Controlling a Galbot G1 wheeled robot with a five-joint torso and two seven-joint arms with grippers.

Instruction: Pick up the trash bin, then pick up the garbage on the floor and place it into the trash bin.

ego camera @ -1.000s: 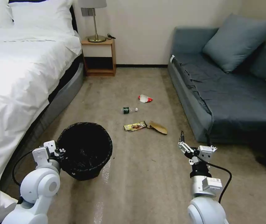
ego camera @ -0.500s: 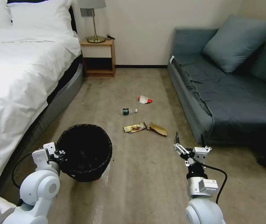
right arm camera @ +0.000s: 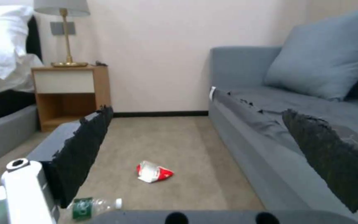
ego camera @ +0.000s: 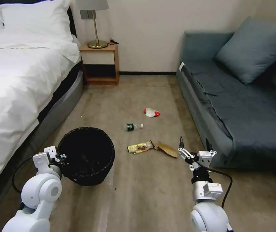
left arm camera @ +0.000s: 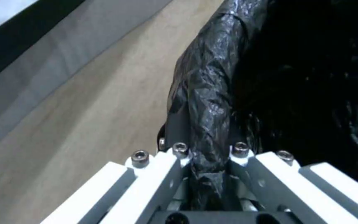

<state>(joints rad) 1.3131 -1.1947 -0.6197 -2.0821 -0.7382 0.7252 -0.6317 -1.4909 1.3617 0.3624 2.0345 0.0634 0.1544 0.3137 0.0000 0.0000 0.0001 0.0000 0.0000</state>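
**Desk:** What has changed in the last second?

**Operator:** I have rolled the base forward. The whole head view has shifted, so the camera moved, not the litter; the garbage now sits closer in. My right gripper [ego camera: 193,145] has come ahead with it, high over the carpet, its fingers spread wide and holding nothing. It now hangs just beside the brown paper scrap [ego camera: 167,149], at about three o'clock from it. I judge the pickup of the first piece is close, but nothing is grasped yet.

**Desk:** And the bin?

**Operator:** The trash bin [ego camera: 86,155] is at my eight o'clock, a round black bucket with a crinkly bag folded over its rim. My left gripper [left arm camera: 209,161] is clenched on that rim [left arm camera: 206,93], one finger outside, one inside. Whether the bin is clear of the floor, I cannot tell.

**Desk:** The rest of the litter?

**Operator:** The yellow-gold snack wrapper [ego camera: 140,147] lies touching the scrap at its nine o'clock. Beyond, toward twelve, lies the small clear bottle [ego camera: 134,127] with its green label, then the crumpled red-and-white wrapper [ego camera: 151,112], farthest off. All four are on the carpet between the bed [ego camera: 18,74] and the sofa [ego camera: 241,106].
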